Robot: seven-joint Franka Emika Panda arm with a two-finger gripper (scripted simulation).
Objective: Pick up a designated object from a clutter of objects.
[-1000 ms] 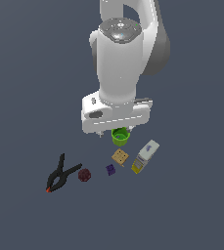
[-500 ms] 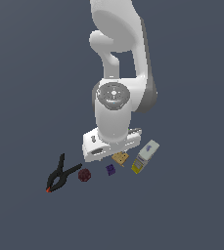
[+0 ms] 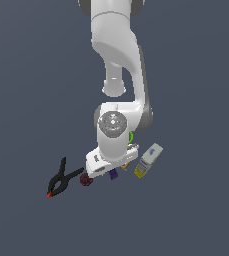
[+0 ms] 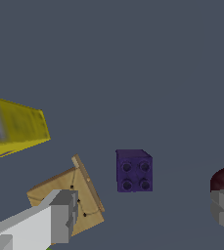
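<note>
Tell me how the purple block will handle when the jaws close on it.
The purple block looks rigid and flat-sided, so it should grip squarely and not roll. Being tiny, it is probably light. The studs on its top likely won't matter for a side pinch.

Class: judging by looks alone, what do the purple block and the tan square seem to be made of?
Purple block: probably moulded plastic, matte; four round studs on one face suggest a toy brick. Tan square: looks like wood or baked cracker, matte, with scored lines and small dots; the render leaves it open.

Six small items, one of each kind.
You have one purple block [image 4: 134, 170], one dark red ball [image 3: 86, 180], one tan square block [image 4: 69, 195], one black spring clamp [image 3: 61, 178], one white-and-yellow box [image 3: 148, 160], and one green cup [image 3: 131, 135], mostly hidden.
</note>
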